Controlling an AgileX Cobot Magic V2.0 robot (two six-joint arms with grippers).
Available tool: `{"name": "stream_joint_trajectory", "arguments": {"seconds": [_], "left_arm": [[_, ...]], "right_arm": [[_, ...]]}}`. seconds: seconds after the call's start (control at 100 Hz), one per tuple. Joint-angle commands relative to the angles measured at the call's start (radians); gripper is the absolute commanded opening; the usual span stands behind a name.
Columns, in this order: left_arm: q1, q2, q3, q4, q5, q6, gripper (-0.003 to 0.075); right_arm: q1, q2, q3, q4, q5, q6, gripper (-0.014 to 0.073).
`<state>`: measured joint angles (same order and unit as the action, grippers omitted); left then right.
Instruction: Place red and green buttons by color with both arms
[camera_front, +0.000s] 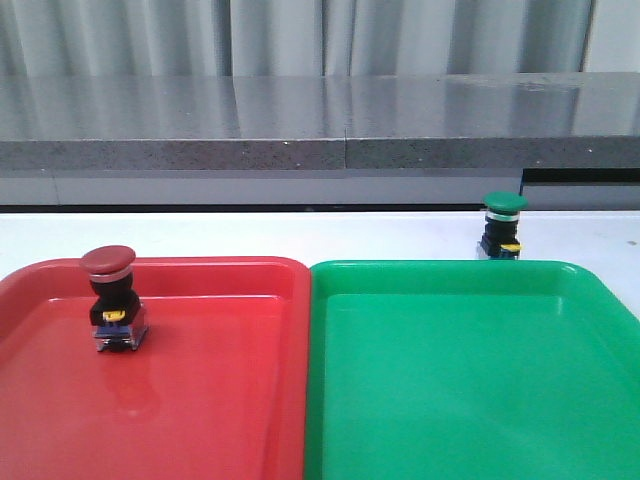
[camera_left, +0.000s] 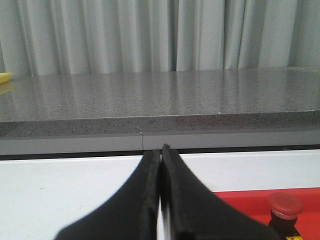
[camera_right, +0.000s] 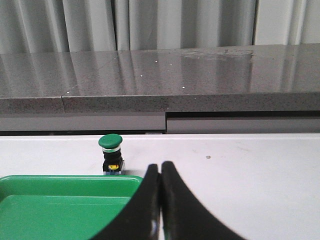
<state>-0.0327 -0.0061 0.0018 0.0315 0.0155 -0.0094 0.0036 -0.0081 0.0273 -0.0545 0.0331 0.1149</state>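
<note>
With the red button (camera_front: 110, 299) already standing in the red tray (camera_front: 200, 420), we must open our pinched-together, empty right gripper (camera_right: 160, 167) and straddle the green button (camera_front: 502, 226) upright on the white table (camera_front: 300, 235) just behind the green tray (camera_front: 480, 400).

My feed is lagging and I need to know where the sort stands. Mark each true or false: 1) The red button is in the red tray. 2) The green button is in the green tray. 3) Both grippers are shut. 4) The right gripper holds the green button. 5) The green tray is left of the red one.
1) True: the red button stands upright in the red tray.
2) False: the green button stands on the white table, just beyond the green tray.
3) True: left gripper and right gripper both show fingers pressed together.
4) False: it is shut on nothing; the button stands apart from it.
5) False: the green tray is on the right.
</note>
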Motion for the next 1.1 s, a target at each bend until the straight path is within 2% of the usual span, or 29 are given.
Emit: {"name": "stream_joint_trajectory", "arguments": {"seconds": [0.0, 0.89, 1.09], "left_arm": [[0.004, -0.029, 0.042, -0.003, -0.084, -0.011, -0.0019], [0.004, -0.029, 0.042, -0.003, -0.084, -0.011, -0.0019], [0.004, -0.029, 0.042, -0.003, -0.084, -0.011, -0.0019]], "right_arm": [[-0.007, -0.023, -0.015, -0.010, -0.077, -0.007, -0.0069], [-0.007, -0.023, -0.018, -0.010, -0.107, -0.007, -0.0068], [-0.007, -0.003, -0.114, -0.010, -0.073, -0.007, -0.0068]]}}
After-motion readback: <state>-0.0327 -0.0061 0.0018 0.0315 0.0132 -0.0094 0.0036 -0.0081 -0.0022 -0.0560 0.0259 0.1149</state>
